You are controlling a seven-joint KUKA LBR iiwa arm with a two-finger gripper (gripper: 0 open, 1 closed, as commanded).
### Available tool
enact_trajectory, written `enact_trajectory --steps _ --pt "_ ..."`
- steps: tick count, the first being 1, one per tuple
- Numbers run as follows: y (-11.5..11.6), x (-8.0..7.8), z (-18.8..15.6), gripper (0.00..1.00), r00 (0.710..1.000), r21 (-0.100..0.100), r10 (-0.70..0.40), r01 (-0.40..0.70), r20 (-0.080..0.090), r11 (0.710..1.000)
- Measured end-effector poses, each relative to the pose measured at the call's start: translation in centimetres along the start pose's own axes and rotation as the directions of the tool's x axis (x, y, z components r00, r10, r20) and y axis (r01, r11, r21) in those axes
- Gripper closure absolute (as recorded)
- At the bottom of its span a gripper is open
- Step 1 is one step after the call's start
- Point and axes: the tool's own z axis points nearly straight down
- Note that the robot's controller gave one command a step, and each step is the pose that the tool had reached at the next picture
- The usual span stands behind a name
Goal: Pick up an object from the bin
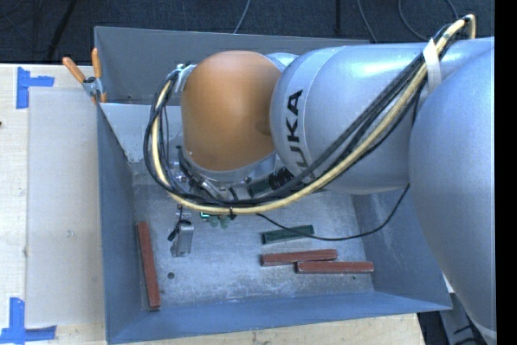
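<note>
My gripper (182, 241) hangs low over the bin floor in its left half, under the arm's orange cover. A long brown stick (147, 265) lies on the floor just to its left, running along the left wall, apart from the gripper. To the right lie a short dark green bar (287, 235) and, below it, two brown bars (298, 257) (334, 267) set end to end and slightly overlapping. I see nothing held in the gripper.
The arm and its cables cover the back and right of the bin. Bare floor shows between the gripper and the bars, and along the front wall.
</note>
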Motion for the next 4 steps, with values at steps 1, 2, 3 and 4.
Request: enact_trajectory --steps 1,2,3,4 --pt "-8.2 -4.9 6.9 0.00 0.995 0.003 0.101 -0.101 0.003 0.995" --pt "-15.7 -6.5 5.3 0.00 0.992 0.000 0.122 -0.122 0.013 0.993" --pt "-24.9 -2.1 12.3 0.00 1.000 0.000 -0.001 0.001 0.001 1.000" --pt "-24.5 -2.3 12.0 1.00 1.000 -0.003 -0.003 0.003 0.007 1.000"
